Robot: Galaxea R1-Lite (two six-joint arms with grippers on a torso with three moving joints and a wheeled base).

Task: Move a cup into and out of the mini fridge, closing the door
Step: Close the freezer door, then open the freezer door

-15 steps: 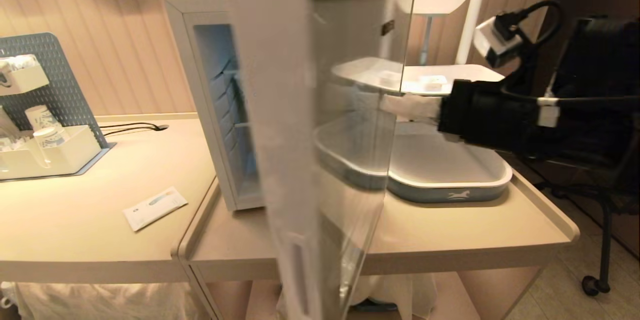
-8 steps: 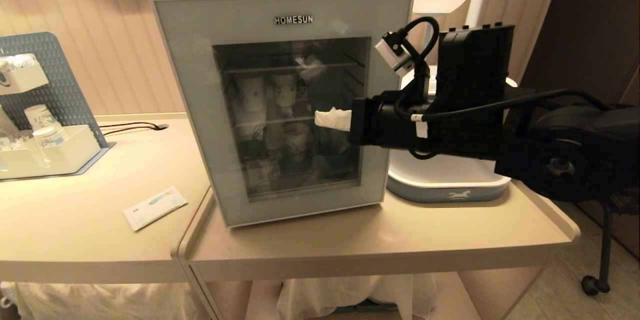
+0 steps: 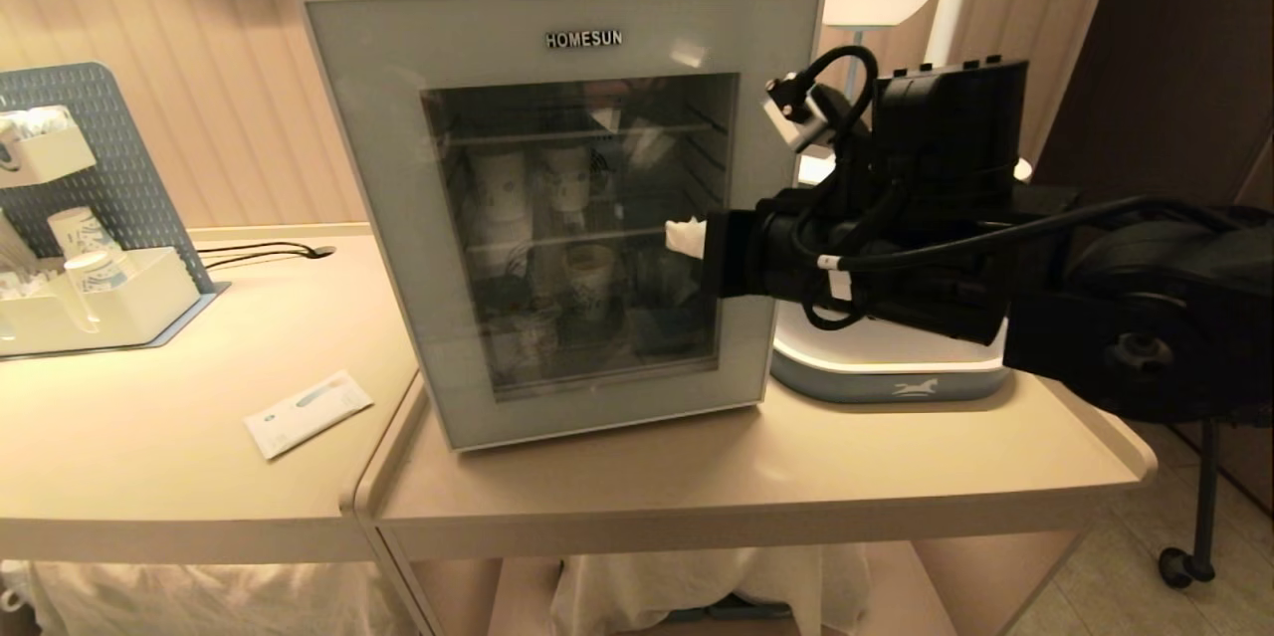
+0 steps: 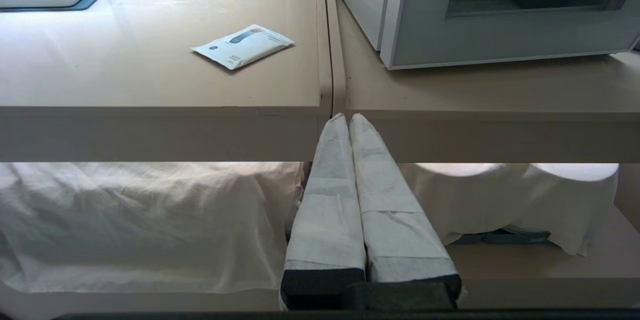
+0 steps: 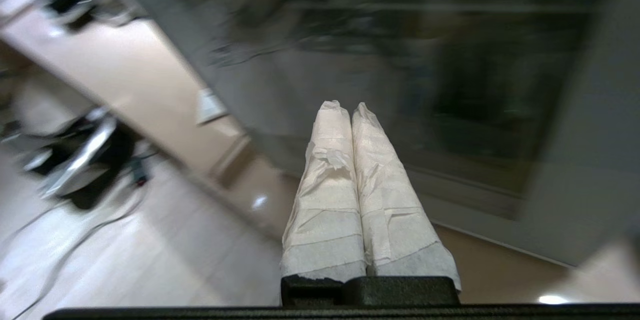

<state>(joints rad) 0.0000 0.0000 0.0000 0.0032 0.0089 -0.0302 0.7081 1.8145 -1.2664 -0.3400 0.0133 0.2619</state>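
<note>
Two beige tables (image 3: 179, 437) stand pushed together before a ribbed wall. The left end effector (image 4: 348, 118) is parked, pinched empty, below the table edge. The mini fridge (image 3: 557, 208) stands with its door (image 3: 398, 208) flush; the right end effector (image 3: 685, 238), fingers together and empty, points at the glass, likely having pushed. I cannot pick out the yogurt cup.

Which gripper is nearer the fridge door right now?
Right. The right gripper is at the door, in front of its glass; the left gripper sits low at the table edge.
</note>
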